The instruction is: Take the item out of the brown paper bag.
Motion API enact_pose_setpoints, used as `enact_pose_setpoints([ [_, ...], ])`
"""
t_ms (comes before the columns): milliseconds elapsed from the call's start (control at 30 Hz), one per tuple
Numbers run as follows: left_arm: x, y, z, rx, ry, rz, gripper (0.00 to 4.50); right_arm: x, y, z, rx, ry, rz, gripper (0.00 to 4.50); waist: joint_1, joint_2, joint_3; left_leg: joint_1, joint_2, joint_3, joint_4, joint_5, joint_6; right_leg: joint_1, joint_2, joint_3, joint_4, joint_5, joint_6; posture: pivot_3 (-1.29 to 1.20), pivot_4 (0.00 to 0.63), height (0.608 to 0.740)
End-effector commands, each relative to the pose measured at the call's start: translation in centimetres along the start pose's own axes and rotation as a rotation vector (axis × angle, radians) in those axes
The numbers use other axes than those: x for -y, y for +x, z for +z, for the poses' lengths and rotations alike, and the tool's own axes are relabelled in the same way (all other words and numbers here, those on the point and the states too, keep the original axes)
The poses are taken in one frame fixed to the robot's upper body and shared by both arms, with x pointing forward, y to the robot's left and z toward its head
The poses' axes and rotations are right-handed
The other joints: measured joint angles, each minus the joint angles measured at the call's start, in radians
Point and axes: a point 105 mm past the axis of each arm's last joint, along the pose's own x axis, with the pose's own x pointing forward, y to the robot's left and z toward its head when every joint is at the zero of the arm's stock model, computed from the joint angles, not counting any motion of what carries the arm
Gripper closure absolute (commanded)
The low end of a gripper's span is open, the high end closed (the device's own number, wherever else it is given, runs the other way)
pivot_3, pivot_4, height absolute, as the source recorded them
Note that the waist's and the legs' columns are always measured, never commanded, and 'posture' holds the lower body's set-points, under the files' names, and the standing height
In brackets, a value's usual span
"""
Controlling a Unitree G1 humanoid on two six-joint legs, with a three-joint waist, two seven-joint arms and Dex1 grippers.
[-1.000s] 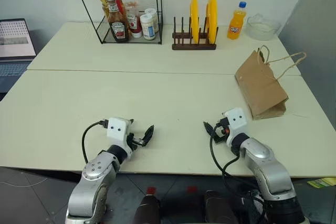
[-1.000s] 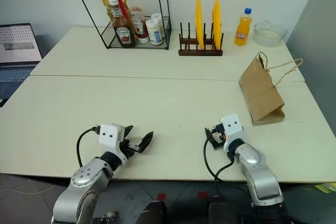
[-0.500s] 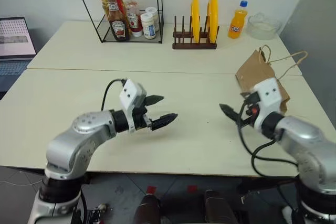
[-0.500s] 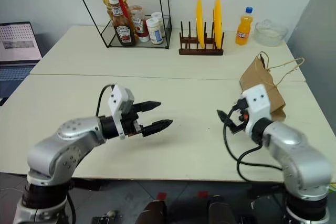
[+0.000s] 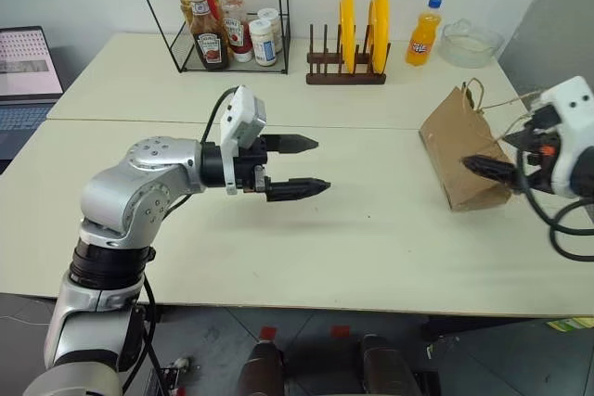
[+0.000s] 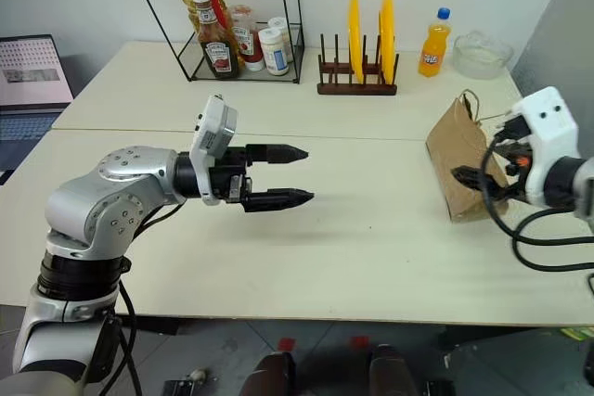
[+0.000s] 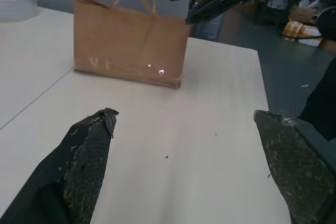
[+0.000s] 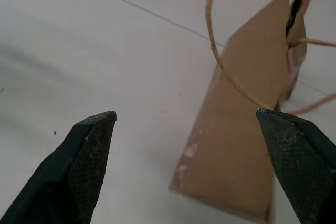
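The creased brown kraft paper bag with thin twisted cord handles stands upright near the right edge of the pale desk; what it holds cannot be seen. The left gripper hangs above mid-desk, pointing level toward the bag, released and empty. The right gripper is just beside the bag's near face, spread wide and grasping nothing.

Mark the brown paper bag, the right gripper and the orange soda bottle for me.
brown paper bag (image 5: 455, 150): left eye view, on its creased side panel.
right gripper (image 6: 475, 179): right eye view, between its open fingertips, beside the bag.
orange soda bottle (image 5: 421, 42): left eye view, on its orange body.
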Motion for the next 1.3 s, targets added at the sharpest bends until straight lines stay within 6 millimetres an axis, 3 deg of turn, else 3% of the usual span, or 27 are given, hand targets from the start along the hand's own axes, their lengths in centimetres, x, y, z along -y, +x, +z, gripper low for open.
enact_pose_setpoints([
  [33, -0.3, 0.2, 1.4, 0.022, 0.088, -0.008, 0.04, 1.4, -0.5, 0.1, 0.005, 0.014, -0.030, 0.00, -0.001, 0.000, 0.000, 0.000, 0.000, 0.000, 0.000, 0.000, 0.000, 0.000, 0.000, 0.000, 0.000, 0.000, 0.000, 0.00, 0.150, 0.740],
  [233, -0.2, 1.3, 2.0, 0.057, 0.095, -0.050, 0.04, 4.0, 1.2, -0.5, -0.002, 0.089, -0.106, 0.00, -0.005, 0.000, 0.000, 0.000, 0.000, 0.001, 0.001, 0.000, 0.000, 0.000, 0.000, 0.001, 0.000, 0.000, 0.001, 0.00, 0.150, 0.740],
  [433, -0.1, 1.7, 2.3, 0.061, 0.116, -0.064, 0.04, 4.6, 3.1, 0.3, 0.019, 0.146, -0.075, 0.00, -0.007, 0.000, 0.001, 0.000, 0.000, 0.001, 0.001, 0.000, 0.000, 0.000, 0.000, 0.001, 0.001, 0.000, 0.001, 0.00, 0.150, 0.740],
  [900, 0.4, 1.2, 2.5, 0.079, 0.099, -0.023, 0.04, 6.5, 6.0, -0.5, -0.004, 0.183, -0.100, 0.00, -0.008, 0.001, 0.001, 0.000, 0.000, 0.001, 0.001, 0.000, 0.000, 0.000, 0.000, 0.001, 0.001, 0.000, 0.001, 0.00, 0.150, 0.740],
  [1033, 0.5, 1.1, 2.2, 0.069, 0.097, -0.008, 0.00, 6.7, 6.4, -0.9, -0.016, 0.188, -0.090, 0.88, -0.007, 0.001, 0.001, 0.000, 0.000, 0.000, 0.001, 0.000, -0.001, 0.000, 0.000, 0.001, 0.001, 0.000, 0.001, 0.00, 0.150, 0.740],
  [1300, 0.3, 0.6, 1.8, 0.055, 0.086, 0.013, 0.00, 6.6, 6.7, -0.8, -0.010, 0.208, -0.059, 3.81, -0.007, 0.001, 0.001, 0.000, 0.000, 0.001, 0.001, 0.000, -0.001, 0.000, 0.000, 0.001, 0.001, 0.000, 0.001, 0.00, 0.150, 0.740],
])
